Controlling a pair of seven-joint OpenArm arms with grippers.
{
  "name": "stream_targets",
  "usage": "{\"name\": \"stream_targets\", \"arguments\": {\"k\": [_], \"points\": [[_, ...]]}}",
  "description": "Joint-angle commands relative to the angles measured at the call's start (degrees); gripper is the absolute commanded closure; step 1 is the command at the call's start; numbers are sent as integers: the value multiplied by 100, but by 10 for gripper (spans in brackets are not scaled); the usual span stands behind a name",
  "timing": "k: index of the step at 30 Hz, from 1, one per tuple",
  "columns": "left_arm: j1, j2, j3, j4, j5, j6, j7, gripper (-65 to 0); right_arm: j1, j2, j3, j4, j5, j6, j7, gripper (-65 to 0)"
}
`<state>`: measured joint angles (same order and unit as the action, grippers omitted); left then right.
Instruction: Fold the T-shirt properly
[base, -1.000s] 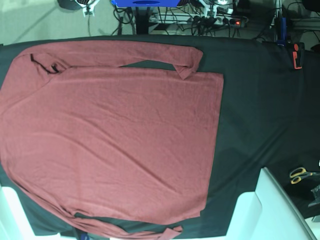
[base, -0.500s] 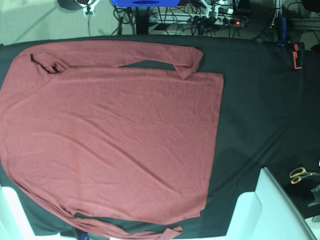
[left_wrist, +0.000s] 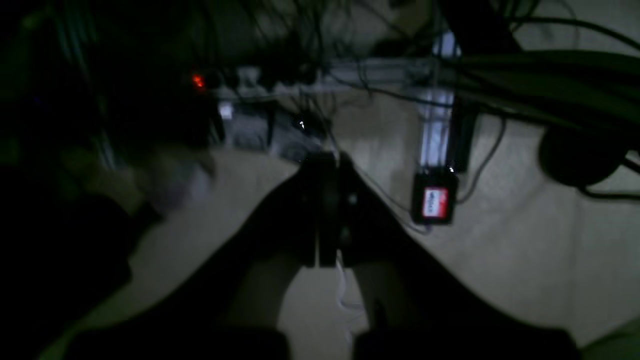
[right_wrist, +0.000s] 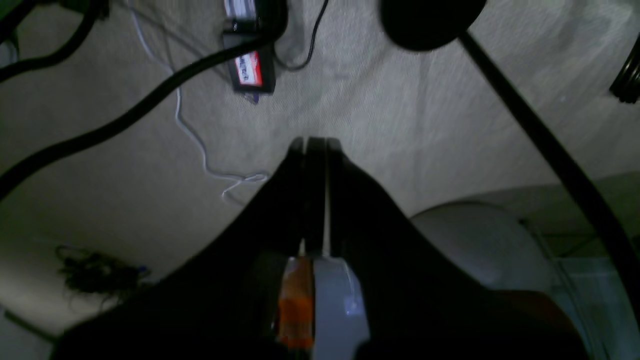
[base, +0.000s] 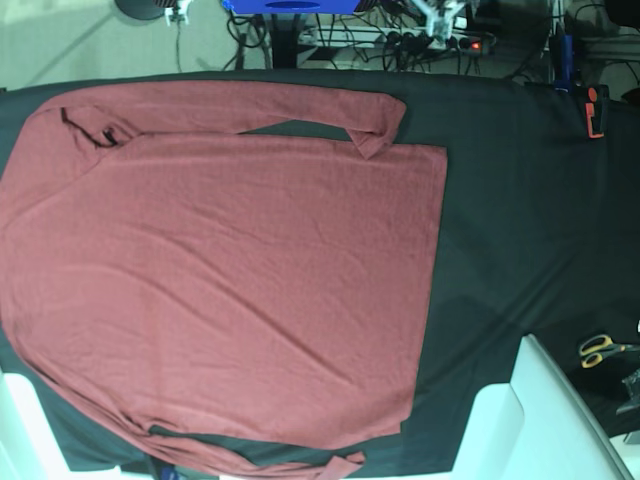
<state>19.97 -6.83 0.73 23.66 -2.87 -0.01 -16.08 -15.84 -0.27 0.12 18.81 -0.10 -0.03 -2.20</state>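
- Carpeted floor (right_wrist: 450, 115) and a mess of cables (right_wrist: 115, 120) is all either wrist cam sees right now, so both arms are parked off the work surface, not over the shirt.
- left gripper (left_wrist: 327, 210): clenched, jaws pressed together with nothing between them. Dim view, but no gap shows.
- right gripper (right_wrist: 312, 195): same deal, jaws closed tight and empty, pointing down at the floor.
- Moving outward: the left gripper just shows up at the top edge of the base view, but I can't tell which arm is nearer to the cloth.
- T-shirt (base: 230, 280) lies spread flat on the black cloth surface (base: 520, 220), filling the left and middle of the base view. Its long axis runs left-right there, with the straight hem toward the middle-right.
- One sleeve (base: 250, 110) lies along the top edge, the other sleeve (base: 260, 462) along the bottom edge.
- My guess: nothing's folded yet, and both arms have to swing in over the cloth and open up before grabbing an edge.
- Scissors (base: 600, 350) sit well apart at the right, shouldn't matter.
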Motion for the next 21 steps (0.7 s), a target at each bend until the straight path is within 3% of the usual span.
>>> {"name": "stream_targets", "arguments": {"k": [1, 13, 21], "points": [[214, -69, -7, 170, 2, 41, -129, 0, -249, 5, 10, 304, 14, -1, -22, 0], [1867, -499, -86, 2808, -42, 41, -366, 0, -2482, 14, 28, 5561, 23, -10, -2026, 0], [2878, -649, -209, 5014, -244, 32, -375, 0, -3362, -3, 28, 7759, 23, -10, -2237, 0]]}}
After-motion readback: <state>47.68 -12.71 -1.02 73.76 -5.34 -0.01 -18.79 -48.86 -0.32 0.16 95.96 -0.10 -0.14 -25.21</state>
